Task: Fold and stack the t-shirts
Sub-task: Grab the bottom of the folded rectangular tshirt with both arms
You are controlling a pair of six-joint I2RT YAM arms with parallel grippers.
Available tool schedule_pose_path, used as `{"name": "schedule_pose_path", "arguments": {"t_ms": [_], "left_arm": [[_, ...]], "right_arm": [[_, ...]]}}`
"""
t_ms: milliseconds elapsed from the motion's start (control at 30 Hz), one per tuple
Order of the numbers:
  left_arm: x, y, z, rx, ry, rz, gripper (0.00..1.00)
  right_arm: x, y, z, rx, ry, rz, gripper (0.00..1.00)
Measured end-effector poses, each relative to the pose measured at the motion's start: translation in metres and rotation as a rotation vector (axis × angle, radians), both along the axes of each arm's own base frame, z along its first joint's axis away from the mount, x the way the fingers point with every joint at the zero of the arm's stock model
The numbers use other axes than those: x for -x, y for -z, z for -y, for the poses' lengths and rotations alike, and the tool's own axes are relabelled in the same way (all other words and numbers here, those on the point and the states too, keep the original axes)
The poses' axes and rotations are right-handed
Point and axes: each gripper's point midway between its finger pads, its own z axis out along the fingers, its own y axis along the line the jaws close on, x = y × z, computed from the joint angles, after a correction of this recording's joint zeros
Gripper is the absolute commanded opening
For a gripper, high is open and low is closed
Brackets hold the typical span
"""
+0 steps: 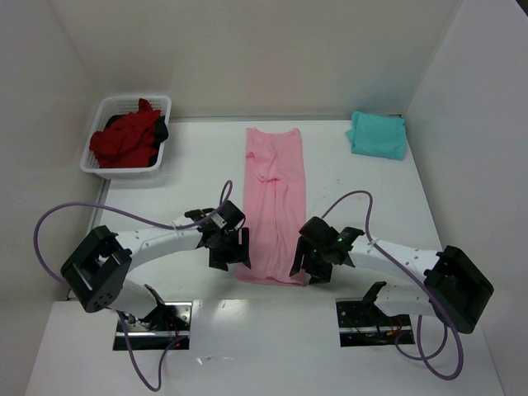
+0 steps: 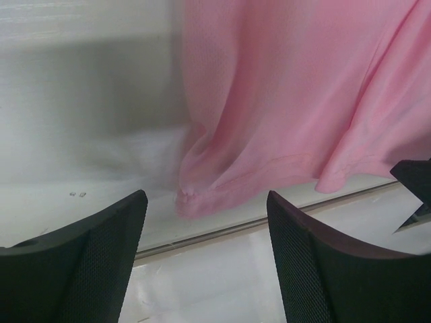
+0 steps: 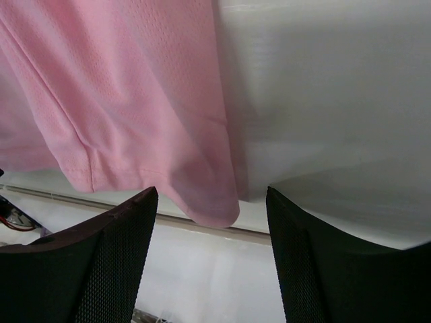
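Observation:
A light pink t-shirt (image 1: pixel 275 202) lies folded into a long narrow strip down the middle of the table, its hem nearest the arms. My left gripper (image 1: pixel 230 250) stands open at the hem's left corner (image 2: pixel 192 197), nothing between its fingers. My right gripper (image 1: pixel 309 262) stands open at the hem's right corner (image 3: pixel 214 208), which hangs just ahead of its jaws. A teal t-shirt (image 1: pixel 378 134) lies folded at the far right. Dark red t-shirts (image 1: pixel 125 139) are heaped in the basket.
A white lattice basket (image 1: pixel 163 115) stands at the far left corner. White walls close in the table on three sides. A seam in the table (image 2: pixel 256 223) runs just below the pink hem. Purple cables loop from both arms.

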Motion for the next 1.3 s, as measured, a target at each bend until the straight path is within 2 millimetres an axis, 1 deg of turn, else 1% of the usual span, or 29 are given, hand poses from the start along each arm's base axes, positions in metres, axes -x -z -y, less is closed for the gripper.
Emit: {"name": "schedule_pose_path", "arguments": {"t_ms": [67,133,200,233,333,367,433,467,533,567,600,633,733,767,833,867,933,967,1167,1233,1300], "left_arm": [[0.002,0.002,-0.001,-0.002,0.001,-0.006,0.79],[0.005,0.004,-0.003,-0.005,0.0,-0.018,0.74],[0.009,0.007,-0.005,-0.009,0.001,-0.03,0.7],[0.009,0.007,-0.005,-0.009,0.001,-0.033,0.66],[0.011,0.008,-0.004,-0.001,0.004,-0.042,0.6],[0.012,0.008,-0.004,0.003,0.006,-0.045,0.58],[0.012,0.007,-0.002,0.011,0.008,-0.046,0.56],[0.012,0.008,-0.002,0.014,0.008,-0.043,0.55],[0.011,0.008,-0.001,0.019,0.009,-0.041,0.51],[0.012,0.008,-0.001,0.021,0.009,-0.042,0.5],[0.012,0.009,-0.001,0.023,0.01,-0.044,0.47],[0.013,0.01,-0.001,0.023,0.011,-0.047,0.42],[0.015,0.012,-0.002,0.025,0.012,-0.054,0.35],[0.016,0.012,-0.002,0.027,0.013,-0.056,0.3],[0.018,0.015,-0.002,0.026,0.014,-0.066,0.23],[0.019,0.017,-0.003,0.023,0.016,-0.073,0.19],[0.021,0.021,-0.003,0.017,0.018,-0.088,0.04],[0.022,0.022,-0.003,0.015,0.019,-0.094,0.0],[0.022,0.019,-0.003,0.02,0.036,-0.089,0.0],[0.019,0.013,0.0,0.029,0.043,-0.076,0.0],[0.014,0.003,0.005,0.048,0.048,-0.054,0.0]], "right_arm": [[-0.001,0.002,-0.002,-0.002,-0.001,-0.004,0.71],[-0.003,0.002,-0.004,-0.008,-0.002,0.0,0.69],[-0.004,0.002,-0.005,-0.011,-0.005,0.004,0.64],[-0.004,0.002,-0.006,-0.01,-0.005,0.003,0.6],[-0.004,0.003,-0.005,-0.006,-0.006,0.0,0.52],[-0.004,0.003,-0.005,-0.006,-0.005,0.0,0.48],[-0.004,0.003,-0.005,-0.006,-0.005,-0.001,0.45],[-0.004,0.003,-0.005,-0.006,-0.004,-0.001,0.41],[-0.004,0.003,-0.005,-0.007,-0.005,0.0,0.37],[-0.004,0.003,-0.005,-0.007,-0.004,0.0,0.34],[-0.004,0.003,-0.006,-0.009,-0.003,0.0,0.27],[-0.004,0.003,-0.006,-0.011,-0.002,0.002,0.25],[-0.005,0.002,-0.009,-0.025,-0.003,0.003,0.14],[-0.005,0.001,-0.01,-0.029,-0.005,0.003,0.1],[-0.005,0.001,-0.011,-0.036,-0.003,0.003,0.02],[-0.005,0.001,-0.012,-0.038,-0.002,0.001,0.0],[-0.005,0.001,-0.012,-0.041,0.0,0.0,0.0],[-0.005,0.0,-0.012,-0.042,0.0,0.001,0.0],[-0.006,-0.004,-0.014,-0.052,0.0,0.007,0.0],[-0.008,-0.009,-0.016,-0.054,-0.003,0.011,0.0],[-0.013,-0.019,-0.021,-0.064,-0.012,0.025,0.0]]}}
